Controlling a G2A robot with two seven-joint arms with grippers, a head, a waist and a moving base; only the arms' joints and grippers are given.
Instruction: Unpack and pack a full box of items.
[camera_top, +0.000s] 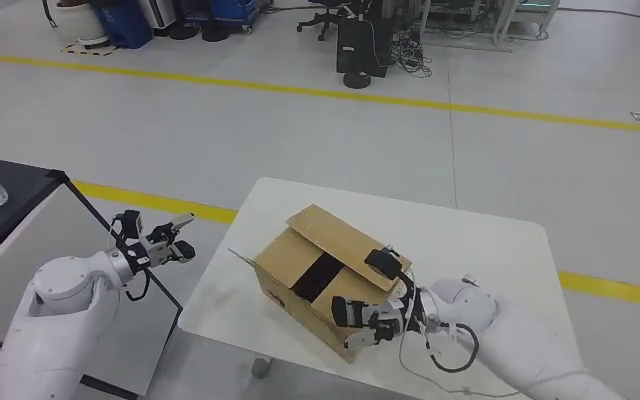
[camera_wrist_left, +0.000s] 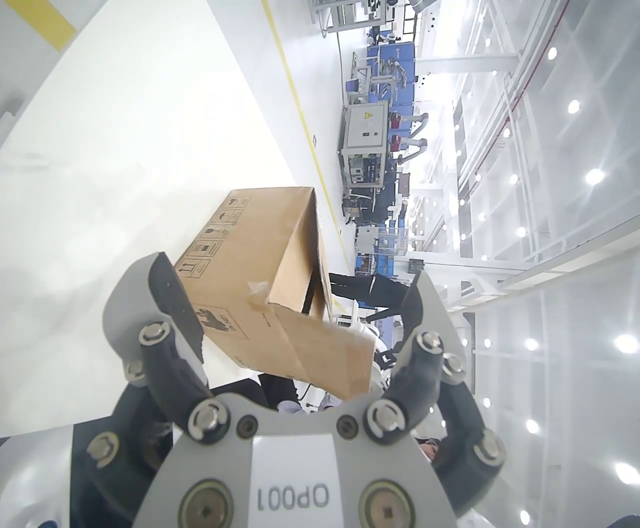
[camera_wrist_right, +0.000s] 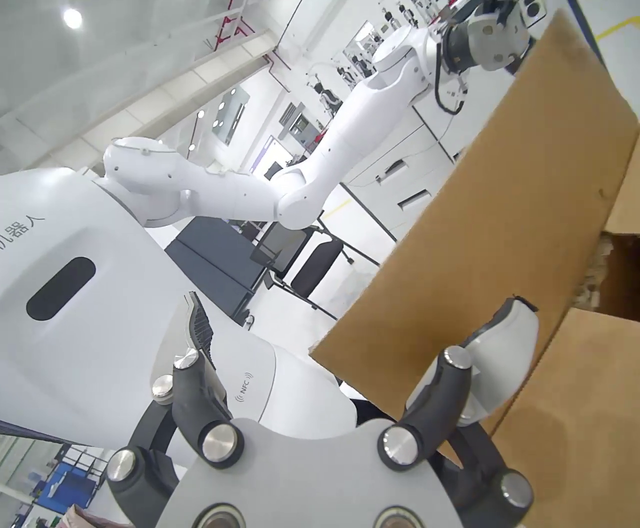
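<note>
Pale workshop floor crossed by yellow lines (camera_top: 350, 95), with a white table (camera_top: 470, 250) in the near middle and a dark cabinet (camera_top: 30, 190) off its left edge. Right gripper (camera_wrist_right: 355, 305) (camera_top: 347, 322) low at the table's near edge, against the box's near right side, fingers (camera_wrist_right: 515, 325) spread wide and clamped on nothing. Corner of a raised cardboard flap (camera_wrist_right: 500, 200) (camera_top: 345, 245) reaching in between them, one white fingertip lying in front of the flap; touching or only just beside it, not to be told. Left gripper (camera_wrist_left: 290, 272) (camera_top: 180, 237) well apart from the table, out beyond its left edge above the cabinet's corner, likewise spread open and holding nothing, pointed toward the box from a distance. Brown cardboard box (camera_top: 285, 255) (camera_wrist_left: 240, 260) (camera_wrist_right: 575, 400) standing on the table close to the near edge, toward the near left corner, turned at an angle to the table's sides. One top flap lifted on the right, another sticking out at the left. Dark band (camera_top: 318, 277) across the top, tape or gap hard to tell apart. Contents hidden: only a shadowed opening (camera_wrist_right: 617, 270) past the flap in the right wrist view, with something pale and crumpled at its rim, too unclear to name. Table's near right corner cut off behind the right arm.
</note>
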